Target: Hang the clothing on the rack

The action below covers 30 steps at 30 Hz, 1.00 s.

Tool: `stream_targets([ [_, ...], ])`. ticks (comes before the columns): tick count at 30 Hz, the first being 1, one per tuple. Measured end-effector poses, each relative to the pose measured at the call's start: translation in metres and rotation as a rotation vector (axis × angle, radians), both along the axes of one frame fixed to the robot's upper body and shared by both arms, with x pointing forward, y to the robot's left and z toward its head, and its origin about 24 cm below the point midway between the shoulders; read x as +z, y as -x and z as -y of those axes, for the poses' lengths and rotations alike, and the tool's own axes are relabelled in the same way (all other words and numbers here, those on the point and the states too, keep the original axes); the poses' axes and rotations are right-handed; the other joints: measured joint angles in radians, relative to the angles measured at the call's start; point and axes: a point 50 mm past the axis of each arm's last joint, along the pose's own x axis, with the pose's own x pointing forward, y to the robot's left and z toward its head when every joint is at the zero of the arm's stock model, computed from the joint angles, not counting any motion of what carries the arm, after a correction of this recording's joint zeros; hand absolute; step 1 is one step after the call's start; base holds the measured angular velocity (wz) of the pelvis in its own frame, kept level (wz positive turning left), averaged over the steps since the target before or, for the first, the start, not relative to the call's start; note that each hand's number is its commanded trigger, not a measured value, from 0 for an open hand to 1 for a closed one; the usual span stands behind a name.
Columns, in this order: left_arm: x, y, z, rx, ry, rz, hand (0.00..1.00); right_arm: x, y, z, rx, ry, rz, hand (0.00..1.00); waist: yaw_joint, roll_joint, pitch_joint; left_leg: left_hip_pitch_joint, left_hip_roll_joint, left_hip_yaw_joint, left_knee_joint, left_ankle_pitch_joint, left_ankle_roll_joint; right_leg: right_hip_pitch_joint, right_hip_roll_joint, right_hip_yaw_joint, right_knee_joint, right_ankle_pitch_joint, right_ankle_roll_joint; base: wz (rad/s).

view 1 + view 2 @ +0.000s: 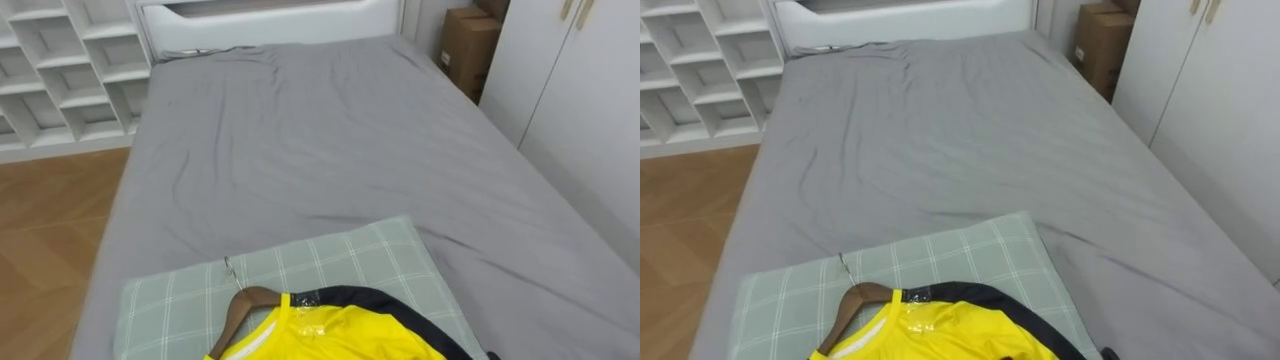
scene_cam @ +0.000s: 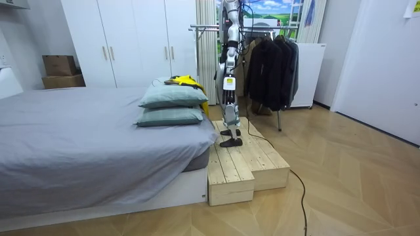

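A yellow shirt (image 1: 335, 335) lay nearest the camera, at the bottom edge of the eye views. It had a dark navy band (image 1: 400, 303) running along its upper edge. It was threaded on a wooden hanger (image 1: 243, 303), whose brown shoulder stuck out to the left and whose thin metal hook (image 1: 231, 270) rested flat on the cloth beneath. Shirt and hanger sat on a pale green checked pillow (image 1: 330, 255). In the room view this pillow was stacked on a second, darker green pillow (image 2: 170, 116) at the end of the bed.

Beyond the pillow the bed's grey sheet (image 1: 320, 130) stretched away, lightly creased, to a white headboard (image 1: 270, 18). A white cubby shelf (image 1: 60, 70) stood to the left over the wooden floor (image 1: 45, 220). A cardboard box (image 1: 465, 45) and white wardrobe doors (image 1: 580, 90) stood to the right.

In the room view the robot stood upright on a low wooden platform (image 2: 246, 160), just beside the pillow end of the bed. Behind it stood a clothes rack (image 2: 210, 27) hung with dark garments (image 2: 269, 65). Its left hand (image 2: 228, 81) hung at its side, apart from the shirt. Whether that hand was spread or closed could not be told.
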Motion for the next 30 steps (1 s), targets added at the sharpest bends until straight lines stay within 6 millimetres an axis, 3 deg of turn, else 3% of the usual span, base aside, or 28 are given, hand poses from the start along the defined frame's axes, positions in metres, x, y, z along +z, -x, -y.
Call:
stream_targets([
  [4,0.005,-0.016,-0.009,0.044,-0.082,0.099,0.0,0.0,0.0,0.001,0.009,0.005,-0.001,0.0,0.001,-0.003,0.0029,0.008,0.0,-0.001,-0.001,0.0,0.0,0.008,0.0,-0.001,0.0,0.0,0.0,0.0],
  [15,0.018,-0.045,-0.019,0.03,-0.229,0.274,0.0,0.001,-0.001,0.004,0.025,0.023,0.02,0.0,0.002,0.009,-0.0003,0.003,-0.001,-0.008,-0.001,0.0,0.0,0.006,-0.001,-0.012,-0.002,0.0,0.0,0.02],
  [21,0.024,-0.058,-0.023,-0.03,-0.328,0.332,0.0,0.002,-0.003,0.007,0.037,0.041,0.031,0.0,-0.001,0.023,-0.0036,0.018,-0.001,-0.008,-0.02,0.0,0.0,0.013,0.001,-0.008,-0.001,0.0,0.0,0.0],
  [24,0.028,-0.065,-0.025,-0.046,-0.369,0.363,0.0,0.002,-0.001,0.007,0.035,0.046,0.026,0.0,-0.006,0.023,0.0051,0.03,-0.003,-0.014,-0.024,0.0,0.0,0.031,0.006,-0.01,-0.004,-0.001,0.002,0.02],
  [30,0.038,-0.085,-0.02,-0.195,-0.472,0.445,0.0,0.003,-0.012,0.011,0.108,0.076,0.036,0.0,-0.03,0.023,0.0014,0.028,-0.007,-0.032,-0.024,0.001,0.001,0.026,0.005,-0.019,-0.003,-0.003,0.004,0.06],
])
